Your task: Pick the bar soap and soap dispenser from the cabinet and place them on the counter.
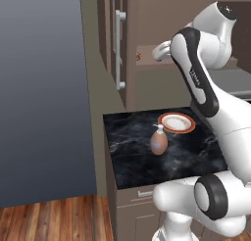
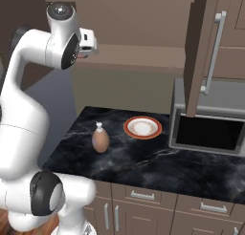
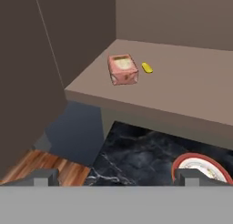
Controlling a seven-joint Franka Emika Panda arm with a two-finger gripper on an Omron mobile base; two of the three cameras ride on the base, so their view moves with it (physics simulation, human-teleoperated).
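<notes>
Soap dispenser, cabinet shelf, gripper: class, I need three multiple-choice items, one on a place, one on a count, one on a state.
1. Where does the soap dispenser stand?
A. in the microwave
B. on the counter, beside the plate
C. on the floor
2. How many things lie on the cabinet shelf?
A. none
B. two
C. five
3. The gripper is:
A. open
B. shut on the plate
C. shut on the dispenser

Key: B, it stands on the black slab; B, a pinkish block and a small yellow piece; A, fingertips far apart, nothing between.
</notes>
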